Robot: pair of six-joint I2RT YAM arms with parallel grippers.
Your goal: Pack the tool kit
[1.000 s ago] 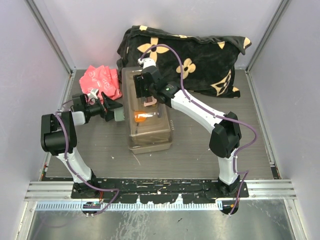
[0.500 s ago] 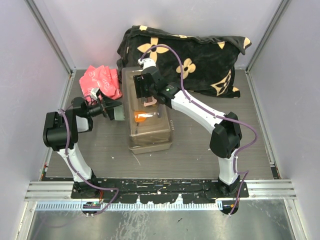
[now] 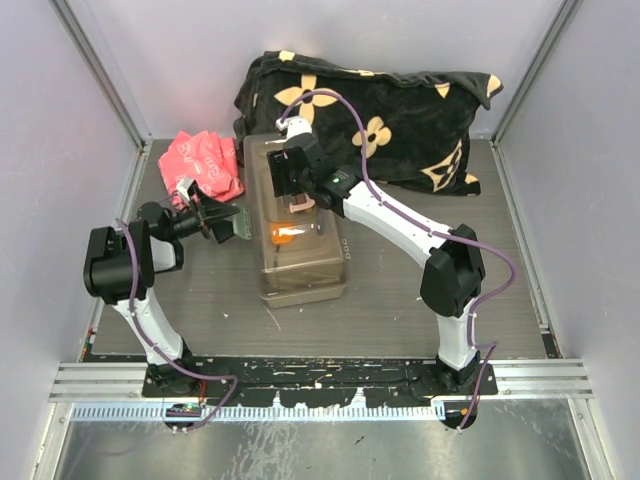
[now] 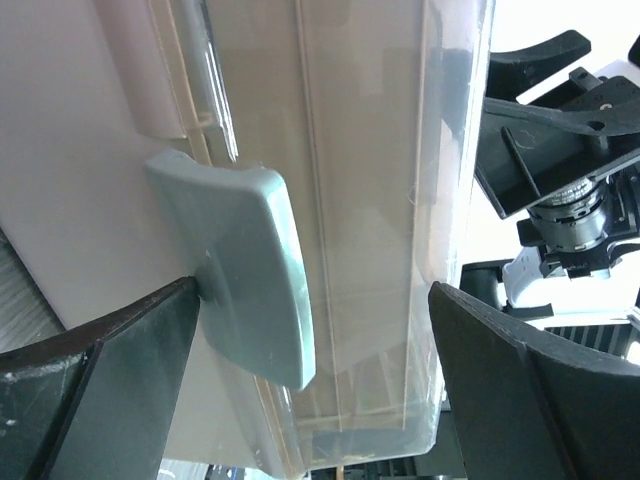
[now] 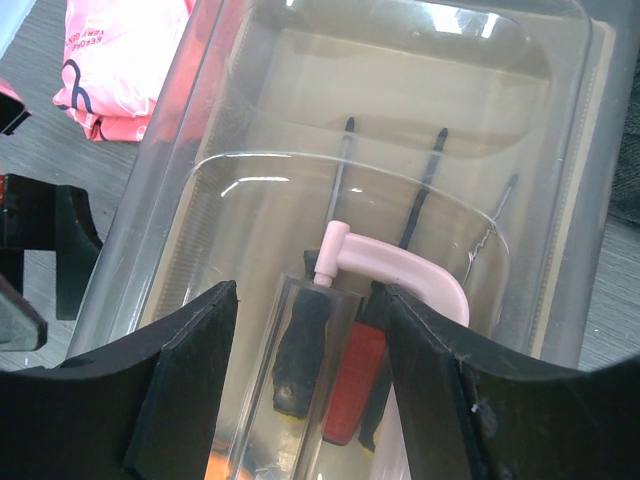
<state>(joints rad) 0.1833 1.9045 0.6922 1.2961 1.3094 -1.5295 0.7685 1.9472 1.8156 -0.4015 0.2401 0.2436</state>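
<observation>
I find the tool kit mid-table, lid down, tools inside. The left gripper, fully open, flanks the left-side latch. The right gripper, half open, hovers empty over the handle. I judge latching remains.

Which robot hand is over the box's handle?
The right gripper: it hangs above the toolbox lid, right over the light pink handle. The left gripper is at the box's side, by the pale green latch.
</observation>
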